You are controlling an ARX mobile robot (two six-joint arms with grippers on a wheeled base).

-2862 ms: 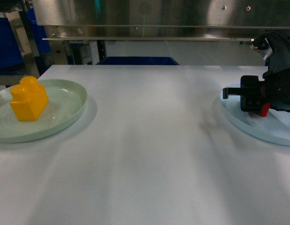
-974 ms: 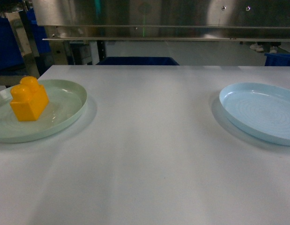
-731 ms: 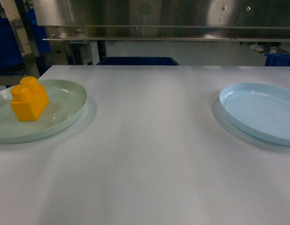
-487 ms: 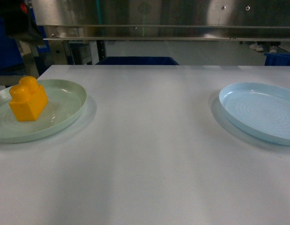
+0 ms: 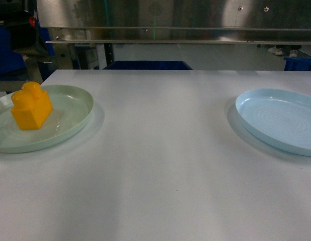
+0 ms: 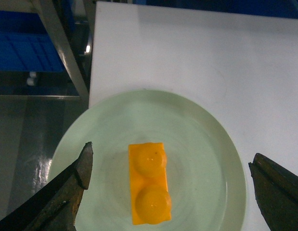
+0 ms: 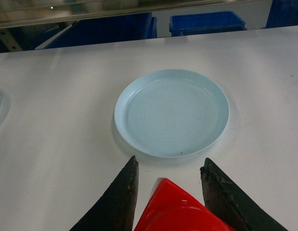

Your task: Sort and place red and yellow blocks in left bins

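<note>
Since the earliest head frame, the right arm has lifted off the pale blue plate and left the head view, taking the red block with it; a dark shape, probably the left arm, has come in at the upper left of that view above the green plate.

White table: carries both plates, well apart, one at each side.

Blue bins: stand beyond the far edge of the table in the right wrist view; another blue crate lies off the table's left side in the left wrist view. What is in them cannot be told.

Pale green plate: holds the yellow block, standing studs up near the plate's centre.

Pale blue plate: holds nothing.

Left gripper: jaws spread wide and holding nothing. The yellow block lies directly below, between the jaws. Its long axis runs up and down the wrist picture, across the line joining the jaws, so closing would pinch its narrow width. This arm is the nearer one to it.

Right gripper: jaws closed on the red block, held above the table on the near side of the pale blue plate.

Judgement: the next move is a straight descent of the left gripper.
</note>
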